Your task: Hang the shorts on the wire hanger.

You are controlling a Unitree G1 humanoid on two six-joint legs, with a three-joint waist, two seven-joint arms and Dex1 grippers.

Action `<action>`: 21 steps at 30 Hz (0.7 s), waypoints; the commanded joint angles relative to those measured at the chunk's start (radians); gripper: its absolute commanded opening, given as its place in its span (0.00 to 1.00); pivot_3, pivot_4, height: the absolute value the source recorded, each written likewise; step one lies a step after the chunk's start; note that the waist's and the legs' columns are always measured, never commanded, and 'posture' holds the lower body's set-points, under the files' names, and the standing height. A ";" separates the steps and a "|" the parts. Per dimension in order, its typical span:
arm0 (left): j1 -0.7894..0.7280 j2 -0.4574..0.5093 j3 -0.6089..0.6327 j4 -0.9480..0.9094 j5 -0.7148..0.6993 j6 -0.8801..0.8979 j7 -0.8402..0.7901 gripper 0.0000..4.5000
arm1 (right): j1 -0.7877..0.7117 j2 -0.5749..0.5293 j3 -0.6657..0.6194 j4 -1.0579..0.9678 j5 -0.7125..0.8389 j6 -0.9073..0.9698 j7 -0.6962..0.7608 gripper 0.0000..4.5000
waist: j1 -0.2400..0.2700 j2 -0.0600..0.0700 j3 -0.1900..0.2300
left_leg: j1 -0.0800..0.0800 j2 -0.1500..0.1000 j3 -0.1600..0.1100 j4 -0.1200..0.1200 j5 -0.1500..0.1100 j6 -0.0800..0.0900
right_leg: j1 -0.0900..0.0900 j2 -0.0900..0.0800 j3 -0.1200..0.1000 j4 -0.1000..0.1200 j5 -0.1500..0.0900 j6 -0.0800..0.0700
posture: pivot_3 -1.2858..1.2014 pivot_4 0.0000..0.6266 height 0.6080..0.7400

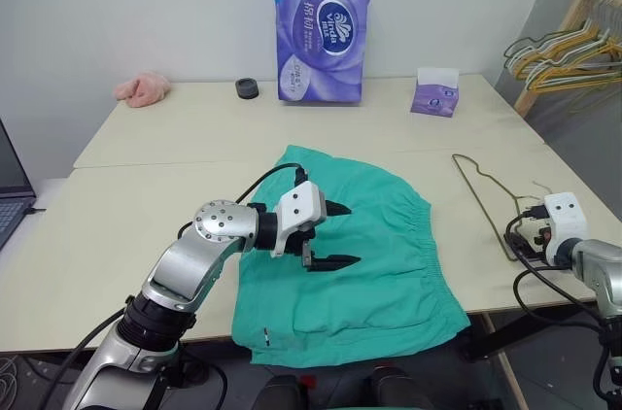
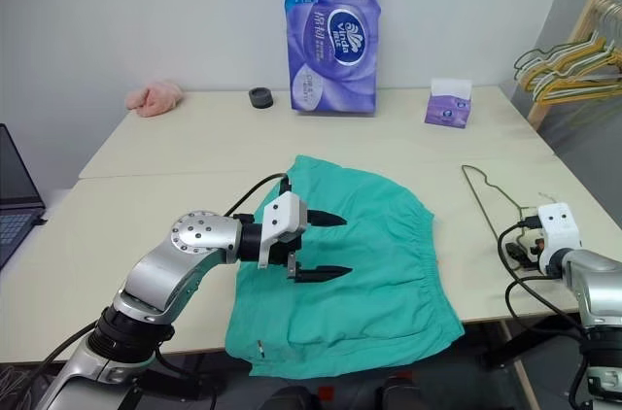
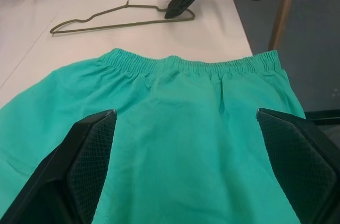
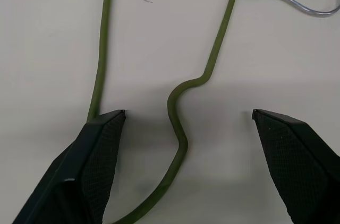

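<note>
Looking past the right gripper, its fingers spread wide, the wire hanger lies on the table between them. Its wrist view shows the silver hook. Below the left gripper, also wide open, lie the shorts.

Purple tissue pack seen at desk 12 o'clock; black roll, pink cloth toward 10; small tissue box at 1.
</note>
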 commanded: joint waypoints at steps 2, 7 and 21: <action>-0.022 -0.003 -0.013 -0.020 0.003 -0.032 -0.017 1.00 | -0.018 0.015 -0.013 0.066 0.052 0.116 0.035 0.63 | 0.000 -0.001 -0.001 | 0.000 0.000 0.000 0.000 0.000 0.000 | 0.000 0.000 0.000 0.000 0.000 0.000 | 0.50 0.09 1.00; -0.036 -0.006 -0.011 -0.001 0.003 -0.043 -0.015 1.00 | 0.018 0.010 0.043 0.060 0.021 0.090 0.040 0.24 | 0.003 -0.004 -0.003 | 0.000 0.000 -0.001 0.000 0.000 0.000 | 0.001 0.000 -0.001 0.000 0.000 0.000 | 0.50 0.09 1.00; -0.063 -0.039 0.048 0.104 0.007 -0.032 0.070 1.00 | 0.048 -0.006 0.064 -0.091 -0.029 -0.053 0.003 0.00 | 0.004 -0.009 -0.006 | 0.000 0.000 -0.002 0.000 0.000 0.000 | 0.002 -0.001 -0.001 -0.002 0.000 0.001 | 0.50 0.08 1.00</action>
